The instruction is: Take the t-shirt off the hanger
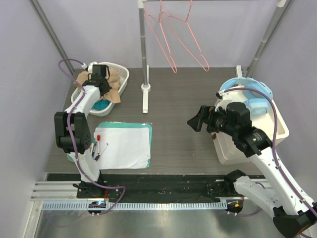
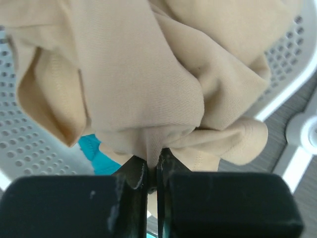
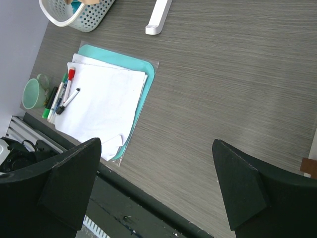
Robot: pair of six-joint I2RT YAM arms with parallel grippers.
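Top external, near edge first: paper stack (image 1: pixel 124 145) with pens (image 1: pixel 97 146) by the left base, not in play. Mid-bench, right end effector (image 1: pixel 197 118) is released, jaws wide, nothing in them, just beside the white bin (image 1: pixel 280 126) and well apart from the shirt. Further back, left end effector (image 2: pixel 153 166) is clenched on a thin fold of the tan t-shirt (image 2: pixel 148 84), which lies bunched in the perforated basket (image 1: pixel 124 74) over a teal cloth (image 2: pixel 96 153). Far end: pink wire hangers (image 1: pixel 173 70) on the rail, bare. No hanger visible in the shirt; can't tell if one is buried.

Risks:
- shallow pinch, so the fold could slip on lift
- bunched fabric could drag the teal cloth or tip the light basket, with nothing steadying it
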